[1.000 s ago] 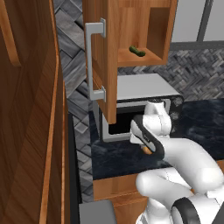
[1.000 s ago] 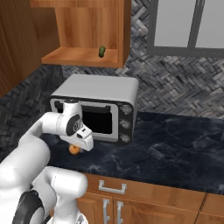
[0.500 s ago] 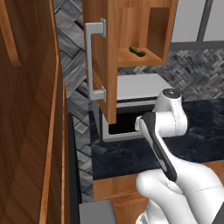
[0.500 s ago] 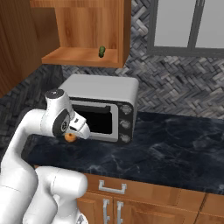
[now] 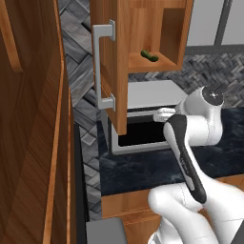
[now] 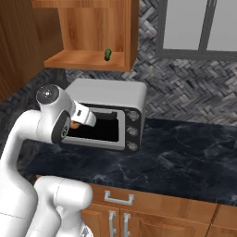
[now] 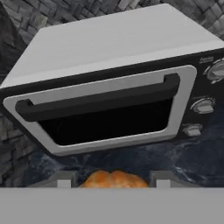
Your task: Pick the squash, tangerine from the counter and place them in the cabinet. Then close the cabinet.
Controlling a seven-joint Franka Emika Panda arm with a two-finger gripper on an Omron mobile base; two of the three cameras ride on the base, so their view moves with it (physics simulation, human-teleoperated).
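The tangerine [image 7: 114, 179], a small round orange fruit, sits between my two fingers [image 7: 64, 179] at the bottom of the hand view; my gripper [image 7: 113, 181] is shut on it. From the right base view, the gripper [image 6: 78, 122] hangs in front of the toaster oven's door, above the counter [image 6: 185, 152], with a sliver of the tangerine [image 6: 74, 125] showing. The dark green squash [image 6: 108, 54] lies on the shelf of the open cabinet [image 6: 88, 60], above and beyond my hand. Its other side, the squash [image 5: 149, 55], shows in the left base view.
A silver toaster oven [image 6: 109, 99] with a black handle stands on the counter right under the cabinet. The cabinet door [image 5: 109, 71] with its silver bar handle [image 5: 103, 66] swings out to the left. A large plain wooden panel [image 5: 33, 143] stands at the far left.
My arm has risen and swung up from the counter with the tangerine in the gripper. It is now level with the toaster oven's door instead of down by the counter top.
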